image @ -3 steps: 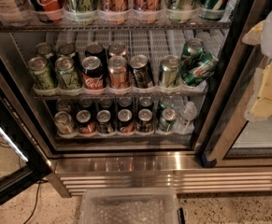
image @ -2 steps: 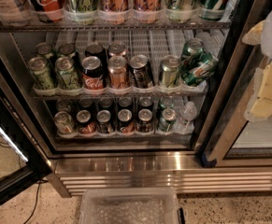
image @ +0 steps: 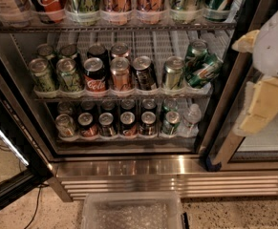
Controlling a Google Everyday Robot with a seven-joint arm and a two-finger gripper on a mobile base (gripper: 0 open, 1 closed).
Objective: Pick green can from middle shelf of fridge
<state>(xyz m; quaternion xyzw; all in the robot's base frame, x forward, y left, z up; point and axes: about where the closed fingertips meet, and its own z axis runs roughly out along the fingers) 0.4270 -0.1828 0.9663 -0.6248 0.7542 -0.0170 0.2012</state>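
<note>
Nothing that I can make out has shifted since a moment ago except the tool, which has moved a little sideways: every can sits where it did. Nearest me, on the speckled floor (image: 14, 209), lies a clear plastic bin (image: 131, 213), set just before the ribbed steel base panel of the fridge (image: 153, 178). Its black-framed door (image: 7, 142) stands open at the left, a lit strip along its edge. At the right, outside the open compartment and in front of the neighbouring glass door, hangs the tool (image: 264, 101), white above and pale yellow below, well apart from every can and holding nothing; it is spread wide open. Further in, the lowest rack (image: 129, 138) carries a dim row of cans and a small water bottle (image: 191, 118) at its right end. Above it, the middle shelf (image: 124, 97) holds two rows of cans in clear trays. The green can (image: 173, 73) stands upright in the front row, right of centre, with a dark can (image: 143, 73) just to its left and a tilted 7UP can (image: 203, 70) just to its right, leaning beside a second, upright one behind. Left along the same row come a copper can (image: 120, 73), a red Coca-Cola can (image: 94, 78) and two more greenish cans (image: 55, 75) at the far left. Farthest up, the top rack (image: 114, 26) bears a line of cans.
</note>
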